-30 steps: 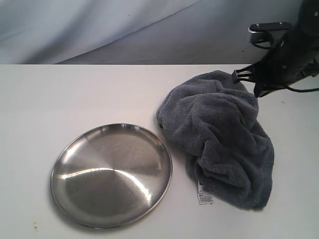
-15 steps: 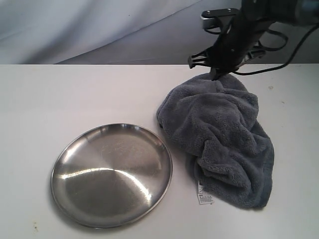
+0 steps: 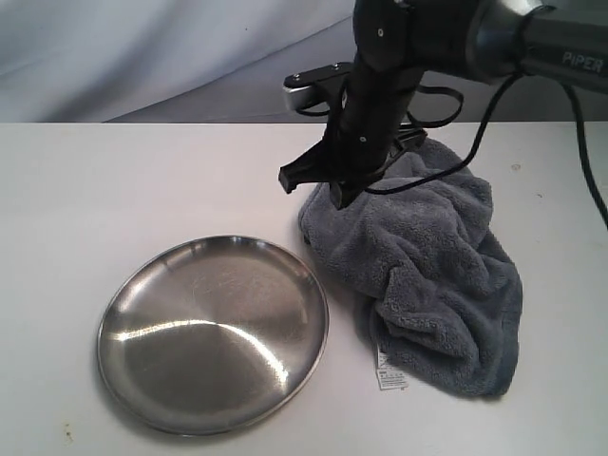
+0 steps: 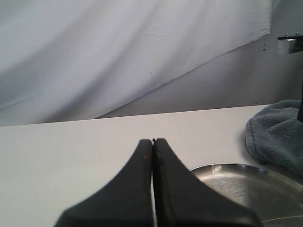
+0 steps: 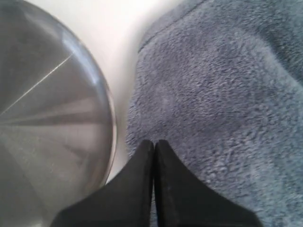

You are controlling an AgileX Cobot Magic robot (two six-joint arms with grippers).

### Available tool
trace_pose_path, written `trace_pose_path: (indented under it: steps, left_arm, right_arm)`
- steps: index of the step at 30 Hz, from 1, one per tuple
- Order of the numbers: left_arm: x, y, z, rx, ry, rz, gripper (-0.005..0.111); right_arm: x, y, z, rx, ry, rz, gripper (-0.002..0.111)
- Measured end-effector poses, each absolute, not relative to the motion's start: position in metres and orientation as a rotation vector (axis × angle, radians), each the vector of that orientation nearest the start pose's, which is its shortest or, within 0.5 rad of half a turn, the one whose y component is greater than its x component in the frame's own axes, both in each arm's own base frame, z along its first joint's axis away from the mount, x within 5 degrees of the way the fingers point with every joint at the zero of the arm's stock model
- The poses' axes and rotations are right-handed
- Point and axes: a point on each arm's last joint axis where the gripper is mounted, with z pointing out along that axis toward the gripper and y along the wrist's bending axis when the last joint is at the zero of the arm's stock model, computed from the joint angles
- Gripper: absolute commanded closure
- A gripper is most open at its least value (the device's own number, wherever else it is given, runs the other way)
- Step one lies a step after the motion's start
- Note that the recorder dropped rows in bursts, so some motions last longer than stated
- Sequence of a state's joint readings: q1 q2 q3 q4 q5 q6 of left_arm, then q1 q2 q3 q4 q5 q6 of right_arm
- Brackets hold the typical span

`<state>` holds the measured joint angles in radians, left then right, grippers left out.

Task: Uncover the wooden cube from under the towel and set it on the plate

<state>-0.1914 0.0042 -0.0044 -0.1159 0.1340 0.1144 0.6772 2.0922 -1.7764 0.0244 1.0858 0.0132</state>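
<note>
The fluffy grey-blue towel [image 3: 427, 275] lies bunched on the white table to the right of the plate [image 3: 214, 332], a round shiny steel dish. The wooden cube is hidden; no part of it shows. My right gripper [image 3: 337, 198] hangs over the towel's far-left edge, nearest the plate. In the right wrist view it [image 5: 154, 142] is shut and empty, just above the towel [image 5: 218, 94] beside the plate's rim [image 5: 111, 137]. My left gripper [image 4: 153, 140] is shut and empty above bare table, with the plate [image 4: 246, 184] and towel [image 4: 277, 137] beyond it. It is outside the exterior view.
The towel's small white label [image 3: 389, 372] pokes out at its near edge. A pale draped cloth backdrop [image 3: 171, 47] rises behind the table's far edge. The right arm's black cable [image 3: 475, 152] loops over the towel's back part.
The right arm has swept left along the back of the towel, from its far-right corner to its far-left edge. Towel and plate have not moved.
</note>
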Motion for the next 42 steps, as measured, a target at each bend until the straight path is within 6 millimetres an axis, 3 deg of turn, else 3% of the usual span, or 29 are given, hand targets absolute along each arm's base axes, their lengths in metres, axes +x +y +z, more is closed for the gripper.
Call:
trace_pose_path:
  steps: [6, 16, 21, 26, 30, 38, 42]
  left_arm:
    - [0.055, -0.012, 0.202, 0.166, 1.61, -0.161, 0.107]
    - [0.055, -0.012, 0.202, 0.166, 1.61, -0.161, 0.107]
    - [0.055, -0.012, 0.202, 0.166, 1.61, -0.161, 0.107]
    - [0.055, -0.012, 0.202, 0.166, 1.61, -0.161, 0.107]
    - [0.055, -0.012, 0.202, 0.166, 1.61, -0.161, 0.107]
    - [0.055, -0.012, 0.202, 0.166, 1.61, -0.161, 0.107]
    - [0.055, -0.012, 0.202, 0.166, 1.61, -0.161, 0.107]
  right_arm:
    - [0.322, 0.273, 0.223, -0.974, 2.77, 0.154, 0.108]
    - [0.27, 0.227, 0.242, -0.922, 2.693, 0.17, 0.108]
    - [0.259, 0.201, 0.237, -0.855, 2.703, 0.067, 0.108]
    - [0.278, 0.159, 0.226, -0.669, 2.754, -0.033, 0.108]
    - [0.301, 0.136, 0.229, -0.482, 2.687, 0.002, 0.108]
    - [0.32, 0.139, 0.239, -0.386, 2.476, 0.143, 0.108]
    - [0.328, 0.143, 0.241, -0.374, 2.467, 0.153, 0.108]
